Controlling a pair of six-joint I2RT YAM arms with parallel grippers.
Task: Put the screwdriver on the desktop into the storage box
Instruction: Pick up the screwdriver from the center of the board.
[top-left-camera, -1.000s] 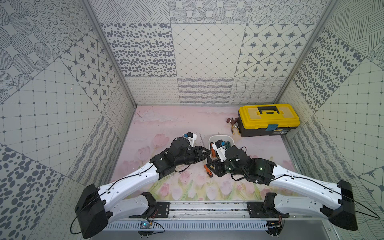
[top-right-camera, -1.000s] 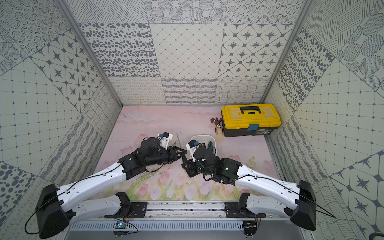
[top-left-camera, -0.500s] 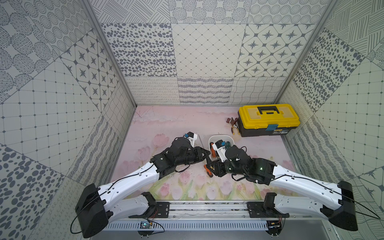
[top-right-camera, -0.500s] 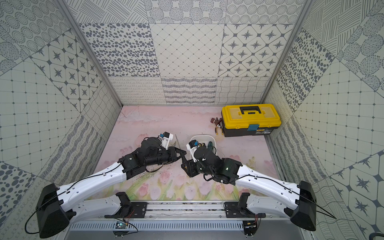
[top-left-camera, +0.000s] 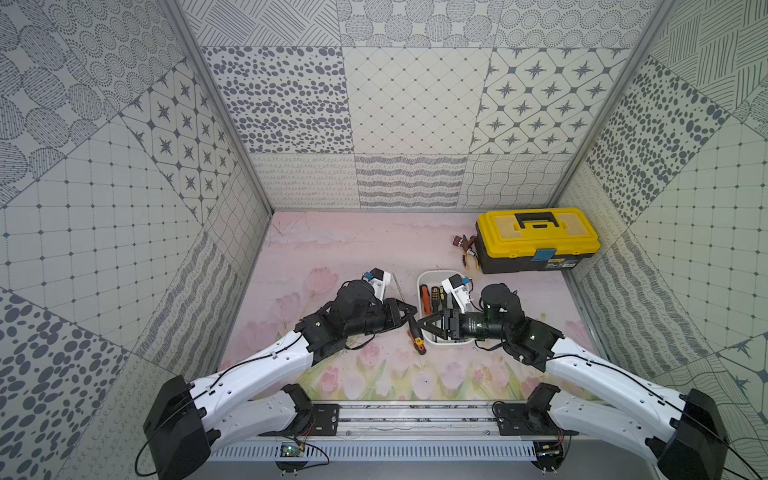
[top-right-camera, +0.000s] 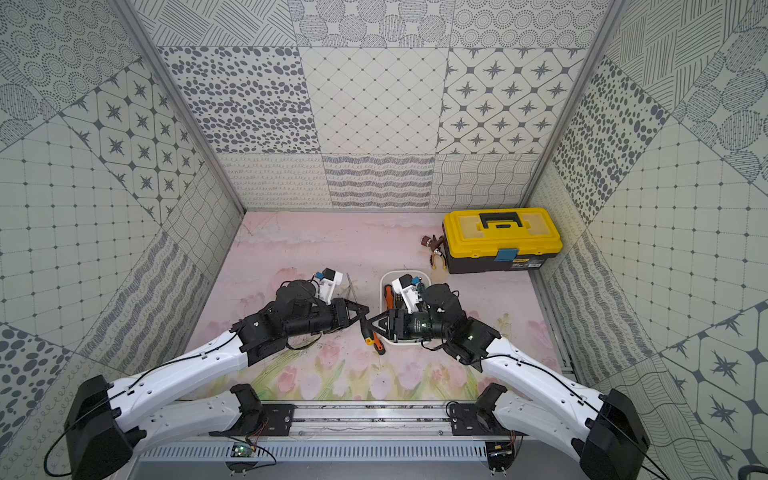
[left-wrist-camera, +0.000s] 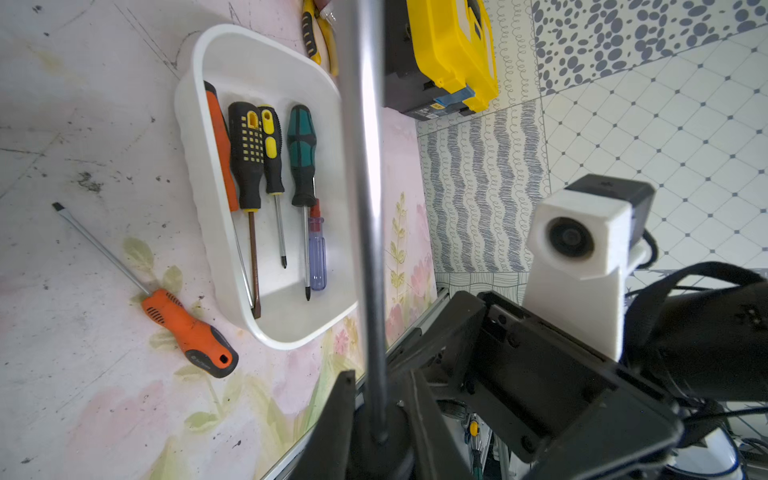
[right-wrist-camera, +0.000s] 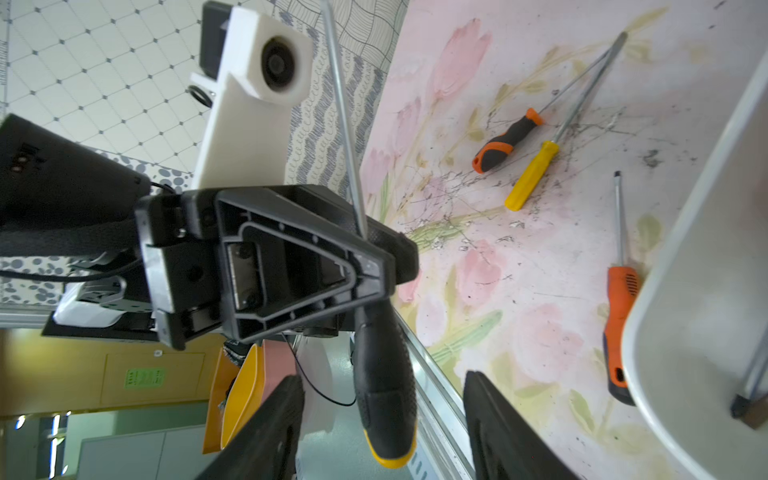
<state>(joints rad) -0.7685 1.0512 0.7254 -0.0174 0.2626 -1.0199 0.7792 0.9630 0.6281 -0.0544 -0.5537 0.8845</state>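
**Black-handled screwdriver held in the air between the two grippers, just off the storage box.**

The left gripper is clamped tight where the shaft meets the handle, and the shaft runs toward the back wall. The right gripper stands wide, a finger on each side of the handle with a gap to both (it grips nothing). The right arm hangs over the box's near end and hides it in both top views. In the left wrist view the held shaft crosses in front of the box, where a row of screwdrivers lies. On the desktop an orange screwdriver lies just beside the box's long wall. A yellow-handled screwdriver and a black-and-orange screwdriver lie farther off, their shafts meeting near the tips. A yellow toolbox sits at the back, with pliers beside it.
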